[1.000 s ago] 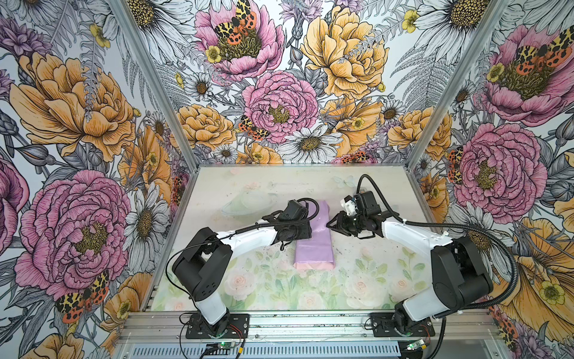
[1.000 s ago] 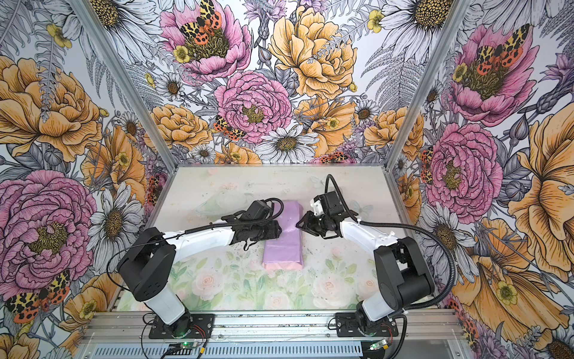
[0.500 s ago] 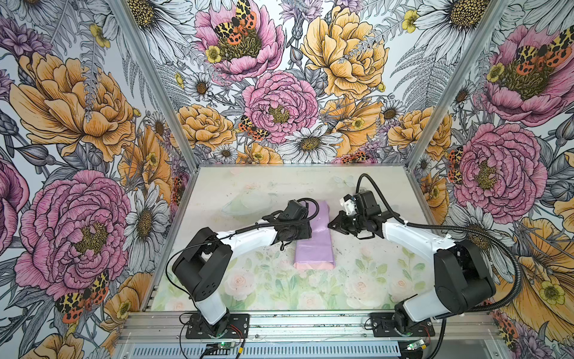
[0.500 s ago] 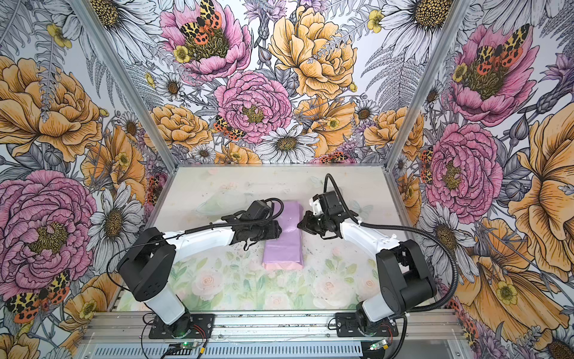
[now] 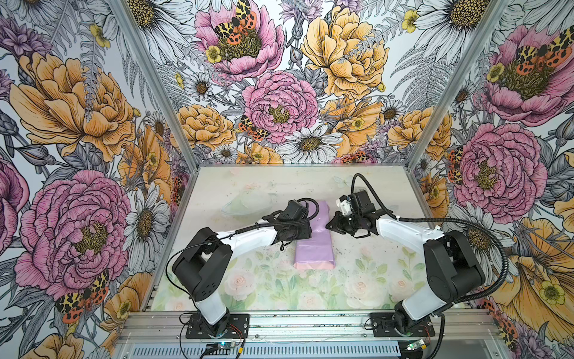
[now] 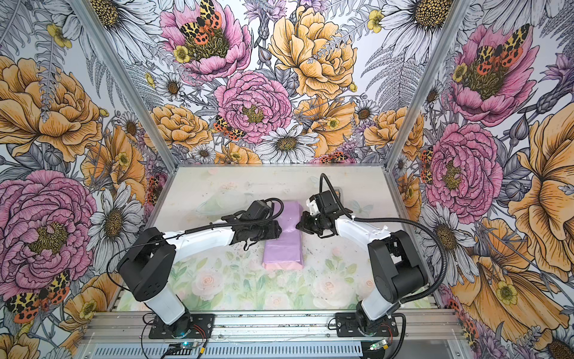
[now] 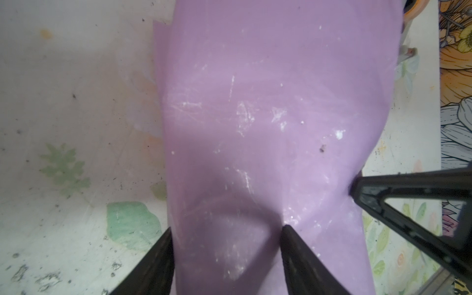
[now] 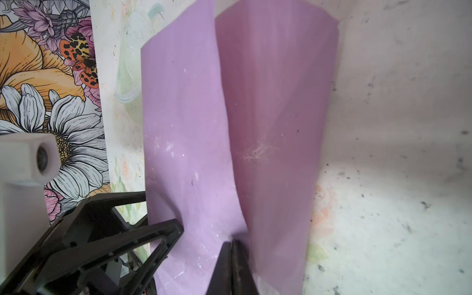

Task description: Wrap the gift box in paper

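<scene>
The paper (image 5: pixel 313 245) (image 6: pixel 282 245) lies lilac side out, folded into a long bundle in the middle of the table. The gift box is hidden under it. From the left, my left gripper (image 5: pixel 309 232) (image 6: pixel 278 231) (image 7: pixel 227 228) stands open astride the bundle. One of its fingers is at the paper's edge and the other dents its top. On the right, my right gripper (image 5: pixel 327 225) (image 6: pixel 298 225) (image 8: pixel 232 242) is shut, pinching the paper (image 8: pixel 191 127) where one flap overlaps the other. Its fingertip (image 7: pixel 357 189) shows in the left wrist view at the edge of the paper (image 7: pixel 255 102).
A clear, pale-green plastic thing (image 5: pixel 248 203) (image 6: pixel 223 202) lies on the table behind my left arm. Flowered walls close the table on three sides. A metal rail (image 5: pixel 310 320) runs along the front edge, with both arm bases on it.
My right gripper has closed its jaws on the paper at the bundle's right side. The left arm and the bundle have stayed where they were.
</scene>
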`<state>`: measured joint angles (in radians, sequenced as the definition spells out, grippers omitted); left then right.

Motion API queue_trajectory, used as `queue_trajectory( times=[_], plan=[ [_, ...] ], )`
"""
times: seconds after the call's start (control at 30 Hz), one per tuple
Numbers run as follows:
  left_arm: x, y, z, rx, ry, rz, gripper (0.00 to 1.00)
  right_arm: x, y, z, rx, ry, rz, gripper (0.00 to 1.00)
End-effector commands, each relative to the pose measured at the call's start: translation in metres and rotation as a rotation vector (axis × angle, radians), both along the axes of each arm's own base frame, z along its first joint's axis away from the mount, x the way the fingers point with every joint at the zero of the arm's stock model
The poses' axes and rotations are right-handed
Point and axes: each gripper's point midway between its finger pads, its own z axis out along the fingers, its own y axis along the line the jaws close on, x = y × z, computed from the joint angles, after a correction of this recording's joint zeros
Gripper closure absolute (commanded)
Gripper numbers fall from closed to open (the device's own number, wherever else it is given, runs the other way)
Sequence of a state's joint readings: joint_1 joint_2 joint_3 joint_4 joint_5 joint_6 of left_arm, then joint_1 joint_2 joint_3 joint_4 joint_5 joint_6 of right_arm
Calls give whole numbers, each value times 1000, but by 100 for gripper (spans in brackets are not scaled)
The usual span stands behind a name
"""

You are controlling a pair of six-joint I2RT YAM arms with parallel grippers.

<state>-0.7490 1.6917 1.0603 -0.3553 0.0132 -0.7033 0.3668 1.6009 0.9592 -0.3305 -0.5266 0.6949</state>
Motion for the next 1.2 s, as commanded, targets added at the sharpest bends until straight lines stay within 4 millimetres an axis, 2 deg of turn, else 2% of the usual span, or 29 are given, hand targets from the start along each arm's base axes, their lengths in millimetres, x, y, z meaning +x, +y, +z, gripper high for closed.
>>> queue_trajectory(
  times=[0.0,0.17,0.27,0.37,0.43,0.57,0.73,1.17],
  plan=[
    [-1,5,-12,59,11,-5,36,8,-4,-9,-54,-9,-11,94],
    [0,5,-12,61,10,-4,36,11,2,-2,-44,-31,2,88],
    [-1,5,-13,63,12,-4,36,15,5,15,-27,-76,7,83],
    [-1,6,-13,63,10,-1,36,16,0,36,-14,-128,-10,77],
    [-1,6,-12,62,10,-2,36,11,-10,42,-11,-136,-40,74],
    [-1,5,-11,61,7,-5,36,-10,-25,30,-21,-90,-76,72],
    [0,4,-11,60,6,-7,36,-28,-20,17,-8,-30,-58,72],
    [-1,5,-12,64,8,-5,36,-16,-5,11,-11,-21,-28,73]
  ],
)
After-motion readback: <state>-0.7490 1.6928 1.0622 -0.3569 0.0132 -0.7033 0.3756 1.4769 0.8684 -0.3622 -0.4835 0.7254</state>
